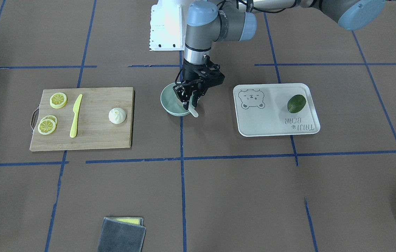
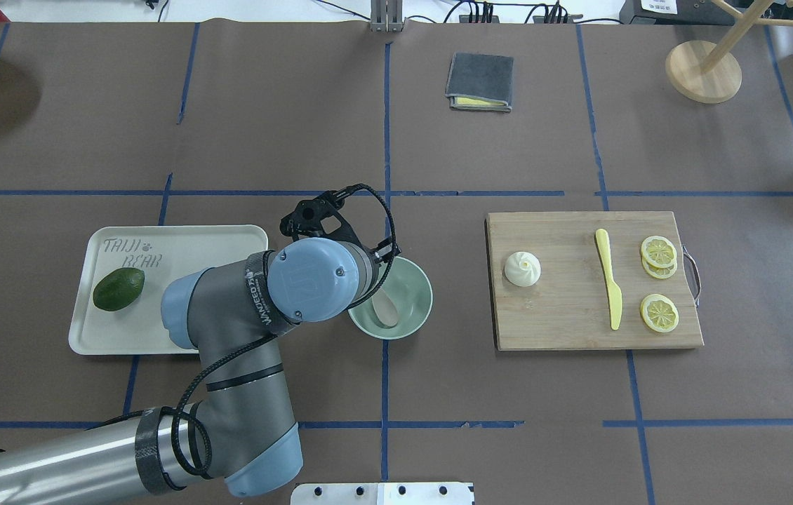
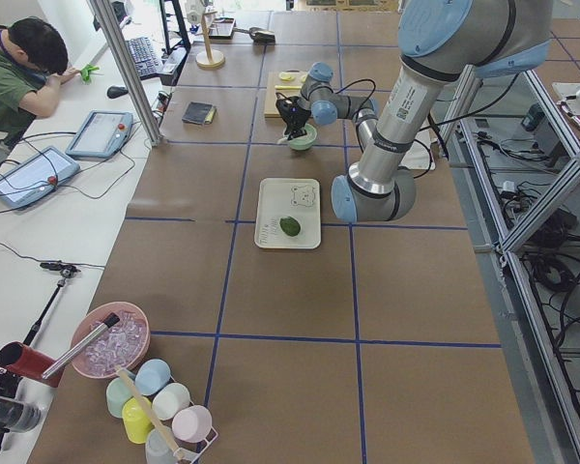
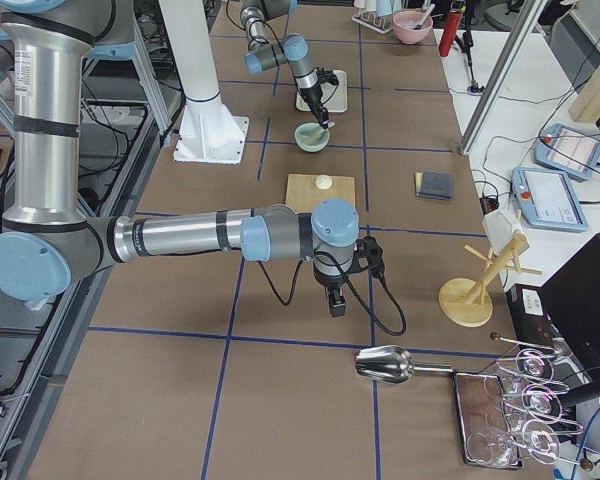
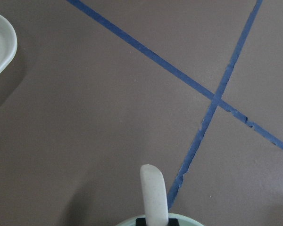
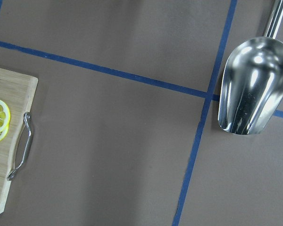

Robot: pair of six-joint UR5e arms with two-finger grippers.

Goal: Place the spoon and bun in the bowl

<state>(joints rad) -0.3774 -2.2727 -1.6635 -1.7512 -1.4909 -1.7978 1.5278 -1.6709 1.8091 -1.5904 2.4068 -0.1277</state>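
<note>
My left claw [image 1: 190, 99] is low over the bowl [image 1: 167, 102] at mid-table, its fingers drawn narrow on the handle of the spoon [image 1: 193, 112]. From overhead, my wrist covers the bowl's left edge, and the spoon's scoop lies inside the bowl, against the left of its floor. In the front camera the handle slants up over the rim on the side toward the tray [image 2: 158, 242], its tip just outside the bowl. The left wrist camera shows the same handle tip poking out past the rim over bare table. The bun [image 2: 522, 268] sits upright on the left end of the board [image 2: 565, 322], to the right of the bowl and well apart from it. Farther right on the board lie a knife [image 2: 609, 280] and lemon slices [image 2: 659, 251]. A fruit [image 2: 118, 288] rests on the tray, left of the bowl. My right claw [image 4: 335, 303] hangs over open table past the board's right end, near a scoop [image 6: 252, 84]; I cannot tell how wide it is.
</note>
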